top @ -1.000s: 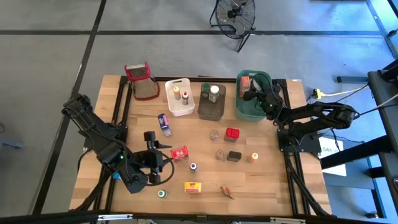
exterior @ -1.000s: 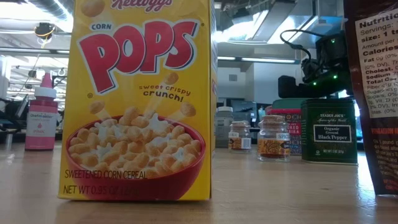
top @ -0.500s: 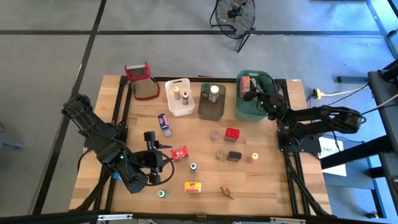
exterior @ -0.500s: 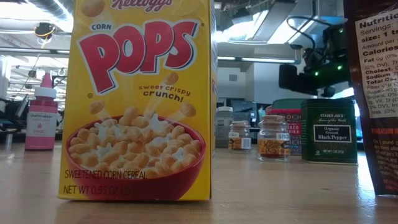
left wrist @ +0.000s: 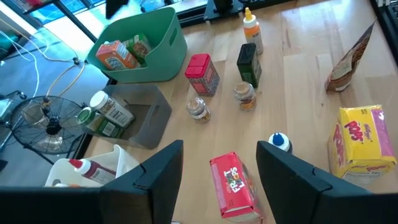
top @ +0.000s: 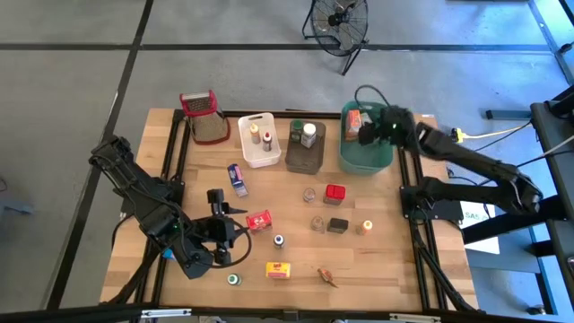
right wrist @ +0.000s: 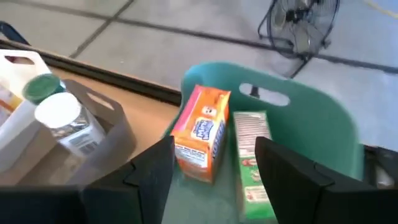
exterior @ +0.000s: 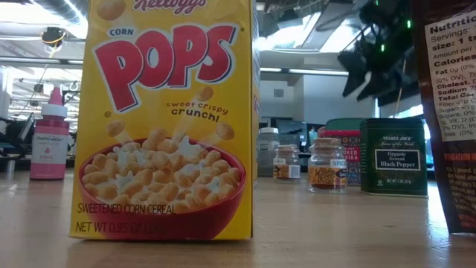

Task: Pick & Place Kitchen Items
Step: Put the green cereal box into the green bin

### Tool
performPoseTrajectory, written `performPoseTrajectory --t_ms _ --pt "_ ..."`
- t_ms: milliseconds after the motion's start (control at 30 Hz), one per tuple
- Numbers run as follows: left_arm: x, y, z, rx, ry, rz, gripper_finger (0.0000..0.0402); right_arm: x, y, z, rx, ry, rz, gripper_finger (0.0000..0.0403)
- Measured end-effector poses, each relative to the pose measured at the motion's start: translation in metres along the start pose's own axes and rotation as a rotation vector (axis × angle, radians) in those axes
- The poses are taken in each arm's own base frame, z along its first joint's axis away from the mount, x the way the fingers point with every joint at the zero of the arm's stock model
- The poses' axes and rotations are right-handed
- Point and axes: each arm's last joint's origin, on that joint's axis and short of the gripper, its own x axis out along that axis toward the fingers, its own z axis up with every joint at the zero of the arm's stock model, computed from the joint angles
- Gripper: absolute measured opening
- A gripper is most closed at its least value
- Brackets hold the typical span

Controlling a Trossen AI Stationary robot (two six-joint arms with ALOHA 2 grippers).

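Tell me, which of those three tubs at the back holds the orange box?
The green tub at the right end, under the right gripper. The orange box stands inside it. The white tub and the brown tub beside it hold only bottles and jars.

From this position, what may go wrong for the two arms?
The right gripper hangs open above the green tub; lowering carelessly might knock the orange box inside. The left gripper waits open over the red box; the blue-capped bottle stands nearby and might be bumped.
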Motion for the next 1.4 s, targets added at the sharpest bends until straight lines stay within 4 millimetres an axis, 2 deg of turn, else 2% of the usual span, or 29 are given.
performPoseTrajectory --t_ms 133,267,567,800,967,1267,1400 --pt "0.0 0.0 0.0 -0.002 0.0 0.0 0.0198 -0.024 -0.001 0.035 0.009 0.045 0.006 0.0227" --pt "0.0 0.0 0.0 -0.023 0.0 0.0 0.0198 -0.028 -0.002 0.053 0.033 0.163 0.059 0.0227" --pt "0.0 0.0 0.0 -0.062 0.002 -0.003 0.0198 0.02 -0.022 0.048 0.072 0.498 -0.094 0.0227" --pt "0.0 -0.001 0.0 -0.087 0.015 -0.023 0.0198 0.054 -0.022 0.045 0.032 0.572 -0.09 0.0227" --pt "0.0 -0.001 0.0 -0.087 0.014 -0.023 0.0198 0.061 -0.022 0.041 -0.023 0.609 -0.09 0.0239" --pt "0.0 -0.001 0.0 -0.08 0.014 -0.022 0.0198 0.061 -0.022 0.042 -0.035 0.595 -0.097 0.0311" --pt "0.0 -0.001 0.0 -0.079 0.013 -0.021 0.0198 0.062 -0.022 0.043 -0.034 0.592 -0.092 0.0324"
